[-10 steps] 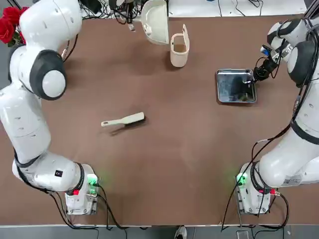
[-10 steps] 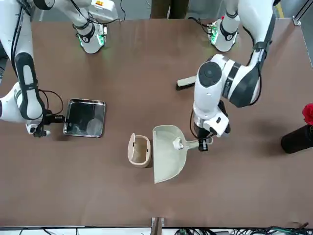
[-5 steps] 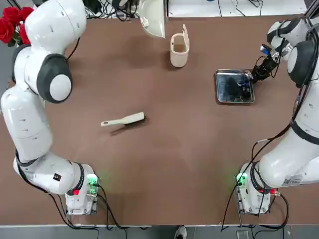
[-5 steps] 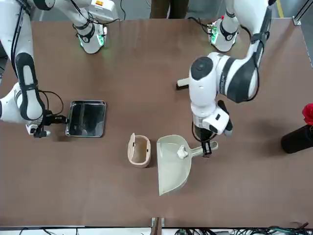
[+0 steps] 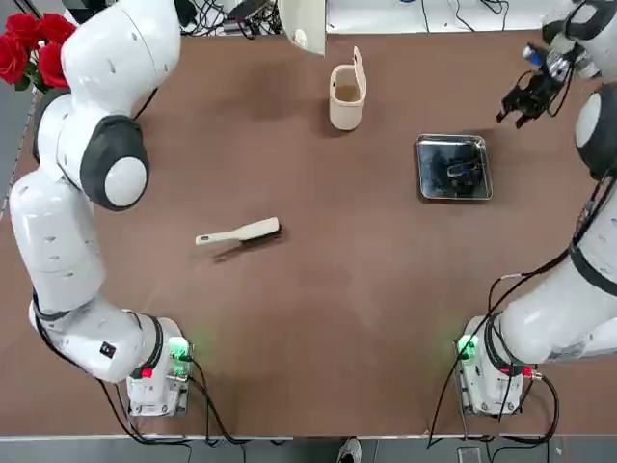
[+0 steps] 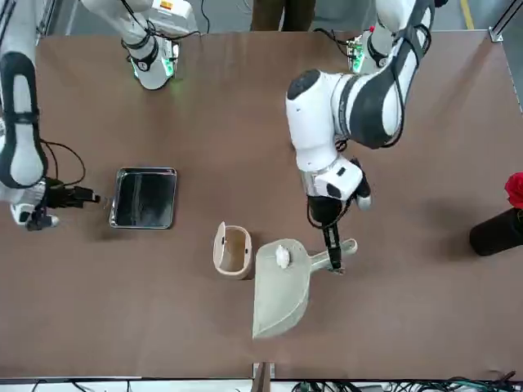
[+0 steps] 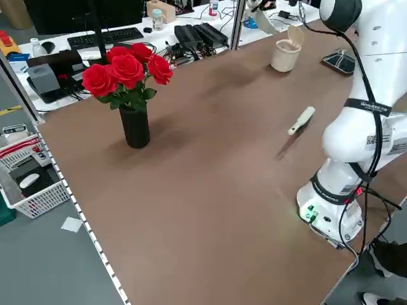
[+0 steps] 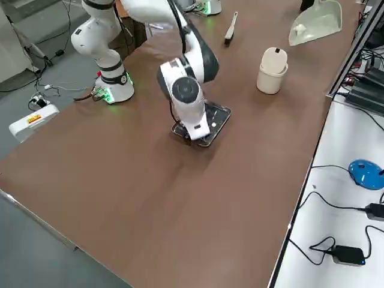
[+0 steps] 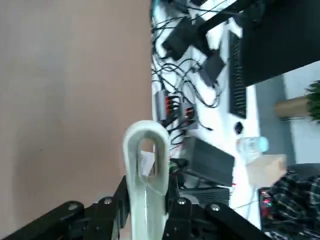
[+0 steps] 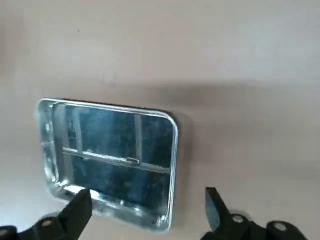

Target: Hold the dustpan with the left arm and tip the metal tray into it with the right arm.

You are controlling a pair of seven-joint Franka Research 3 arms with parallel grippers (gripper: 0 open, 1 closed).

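Note:
My left gripper [image 6: 332,251] is shut on the short handle of the cream-white dustpan [image 6: 280,292], which hangs near the table's far edge beside the bin, its mouth pointing right. A small white lump [image 6: 283,256] rests at the dustpan's [image 5: 305,19] back. In the left wrist view the handle [image 9: 146,165] stands between my fingers. The shiny metal tray [image 5: 454,167] lies flat on the table on the right. My right gripper [image 5: 526,100] is open and apart from the tray [image 10: 107,157], off its far right corner; its fingers [image 10: 77,212] hold nothing.
A cream lidded bin [image 5: 347,94] stands open between dustpan and tray. A slim cream hand brush [image 5: 238,232] lies mid-table on the left. Red roses in a black vase [image 5: 27,43] stand at the far left corner. Cables and devices [image 9: 200,75] crowd the bench beyond the far edge.
My right gripper has opened, let go of the tray's rim and pulled back to the far right. My left arm has swung the dustpan closer to the far edge.

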